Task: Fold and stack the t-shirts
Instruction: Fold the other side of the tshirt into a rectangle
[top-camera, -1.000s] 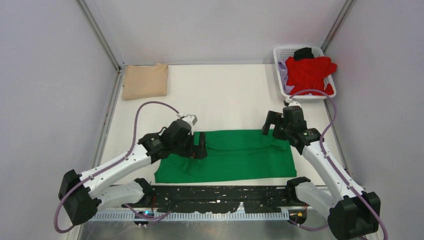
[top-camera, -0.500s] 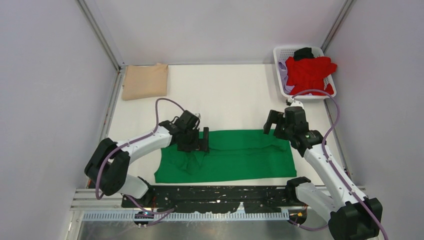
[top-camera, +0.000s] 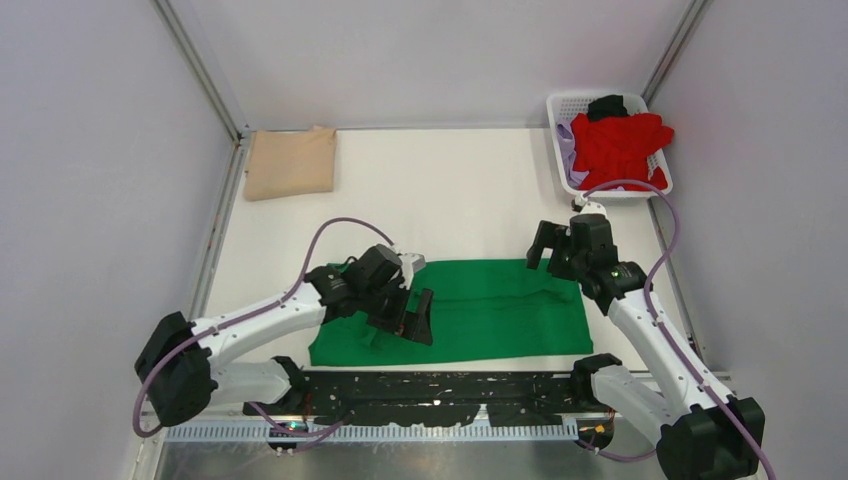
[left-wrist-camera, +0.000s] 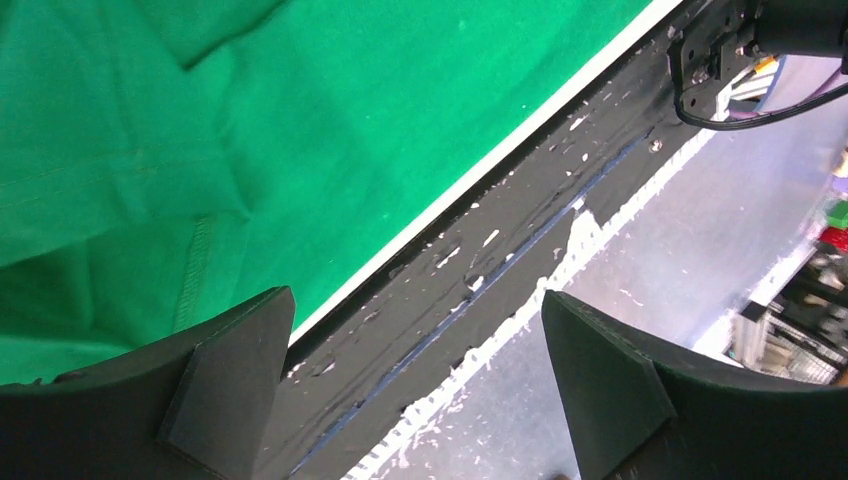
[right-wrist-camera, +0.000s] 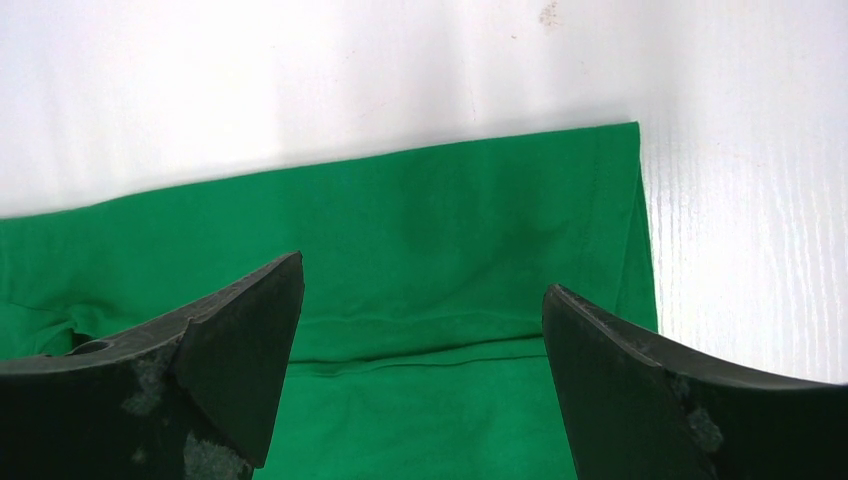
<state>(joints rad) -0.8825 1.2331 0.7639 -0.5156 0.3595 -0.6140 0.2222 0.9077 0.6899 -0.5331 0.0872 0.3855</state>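
Observation:
A bright green t-shirt lies flat and partly folded lengthwise near the table's front edge. My left gripper is open and empty over the shirt's front left part; in the left wrist view it hangs past the shirt over the table's front edge. My right gripper is open and empty above the shirt's far right edge; the right wrist view shows the shirt under it. A folded tan t-shirt lies at the back left. A red t-shirt lies in the basket.
A white lattice basket stands at the back right and holds lilac and black garments beside the red one. A black rail runs along the front edge. Grey walls close in both sides.
My left gripper has swung from the shirt's far left edge toward the front and right, and now points at the front edge. The right arm has barely moved.

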